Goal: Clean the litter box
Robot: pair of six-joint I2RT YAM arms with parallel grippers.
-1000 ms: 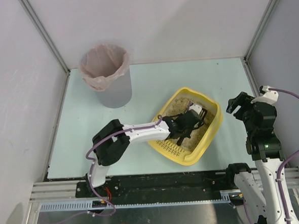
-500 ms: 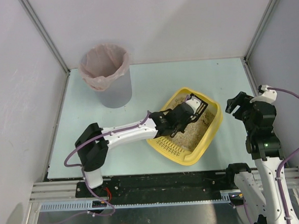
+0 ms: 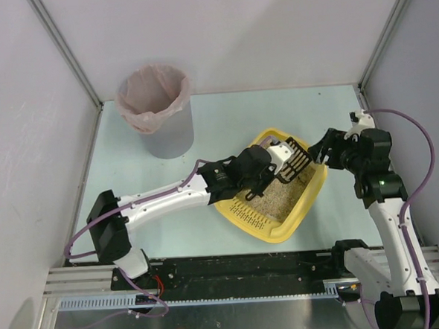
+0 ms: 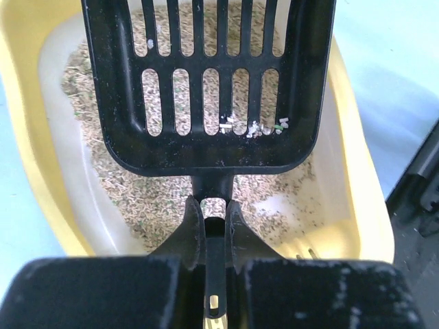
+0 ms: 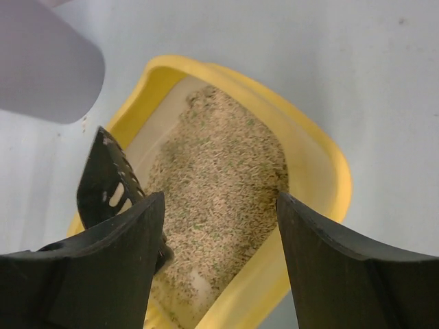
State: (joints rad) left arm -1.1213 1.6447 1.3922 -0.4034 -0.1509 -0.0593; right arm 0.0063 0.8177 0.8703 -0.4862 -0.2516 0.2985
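Left tool [image 4: 212, 221] pinches a slotted black plastic scoop [image 4: 206, 155], perhaps carrying white crumbs [image 4: 251, 127], above the rounded yellow litter box [image 4: 22, 140]; right tool [image 5: 218, 205] spread.

The scoop [image 4: 206, 154] ran off the top edge of the left wrist picture, hiding its front lip, and its handle vanished between the pinched fingers of the left tool [image 4: 210, 221]. The pale specks [image 4: 250, 127] on its slats were too small to name. The litter box [image 4: 27, 157] was cut off at its far end there, and a dark shape [image 4: 418, 192] at the right edge could not be made out. In the right wrist picture the right tool [image 5: 218, 202] covered the box's near end and most of the scoop; a blurred grey shape [image 5: 41, 62] was cropped by the upper left corner. From above, whether that tool touched the box rim could not be told.
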